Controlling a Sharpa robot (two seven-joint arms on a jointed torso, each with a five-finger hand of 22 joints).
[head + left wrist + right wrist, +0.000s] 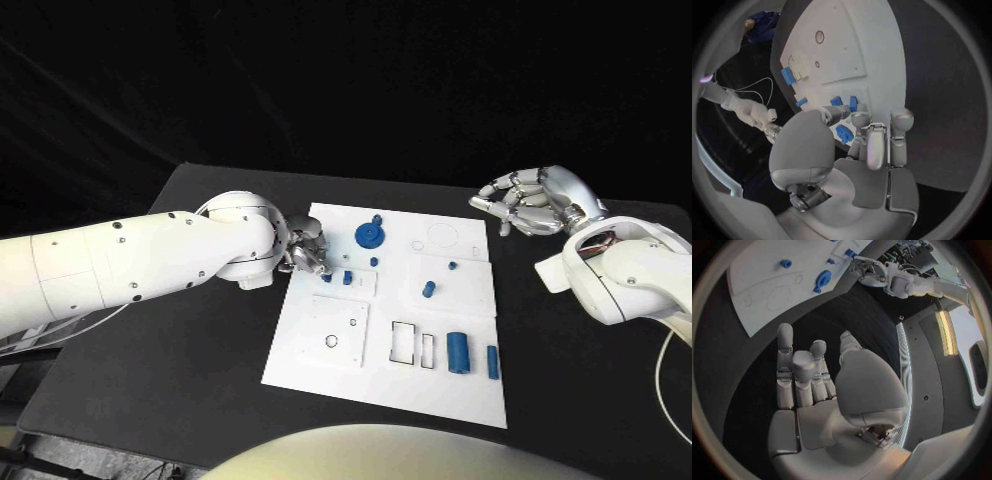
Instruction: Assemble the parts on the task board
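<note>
White task board (325, 355) sits mid-counter (173, 370), black all round. From the left: left hand (303, 250) over the board's far-left edge, fingers (901, 122) narrow, whether pinching anything I cannot tell. Blue parts: one disc (372, 235), two bigger cylinders (459, 351), several small pieces. Right hand (531, 202) off the board, fingers loosely curled, nothing held.

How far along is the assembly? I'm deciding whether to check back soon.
Early, it seems. Whether any part is seated I cannot tell. The left hand hovers at the task board edge near small blue pieces; whether it pinches one is unclear. The right hand is off the board, holding nothing. The blue gear, large cylinder and slim peg lie loose, so most work remains.
</note>
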